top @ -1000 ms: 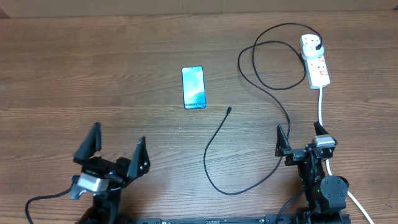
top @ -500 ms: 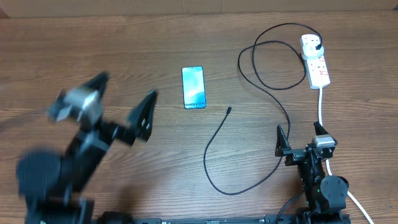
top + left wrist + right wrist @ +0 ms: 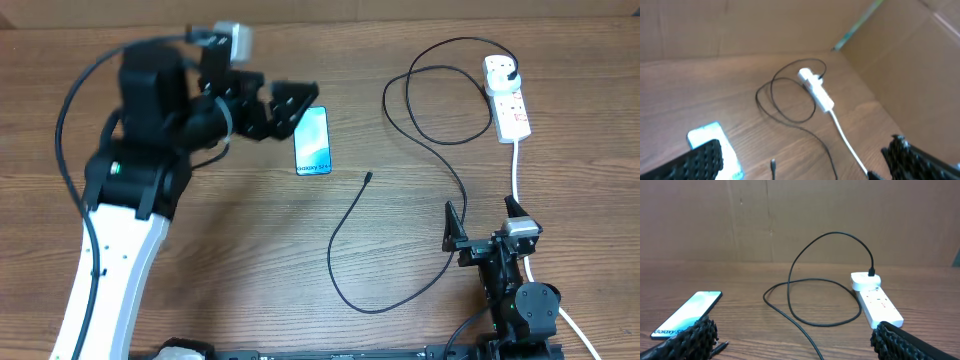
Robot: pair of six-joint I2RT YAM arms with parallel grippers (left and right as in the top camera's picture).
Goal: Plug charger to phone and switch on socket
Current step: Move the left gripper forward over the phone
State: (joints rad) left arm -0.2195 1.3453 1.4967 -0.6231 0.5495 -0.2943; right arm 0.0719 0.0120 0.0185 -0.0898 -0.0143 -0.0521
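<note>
**A:** Pincers?
**B:** Left gripper (image 3: pixel 272 112) is spread wide and empty, upper centre. Right gripper (image 3: pixel 483 222) is the same, lower right.

**A:** Task things?
**B:** Phone (image 3: pixel 311 140) sits just right of the left tips, long axis running top to bottom. One finger overlaps its top corner; contact unclear. The charger (image 3: pixel 333 245) has its tip (image 3: pixel 368 178) lower right of the phone, apart from it. Its far plug is seated in the socket (image 3: pixel 508 100), upper right.

**A:** Nearer arm?
**B:** Left for the phone, I judge. The tip lies between both arms.

**A:** Surface, room?
**B:** Flat wood table (image 3: pixel 250 250), bare around the tip. Cardboard wall (image 3: pixel 790 220) behind.
</note>
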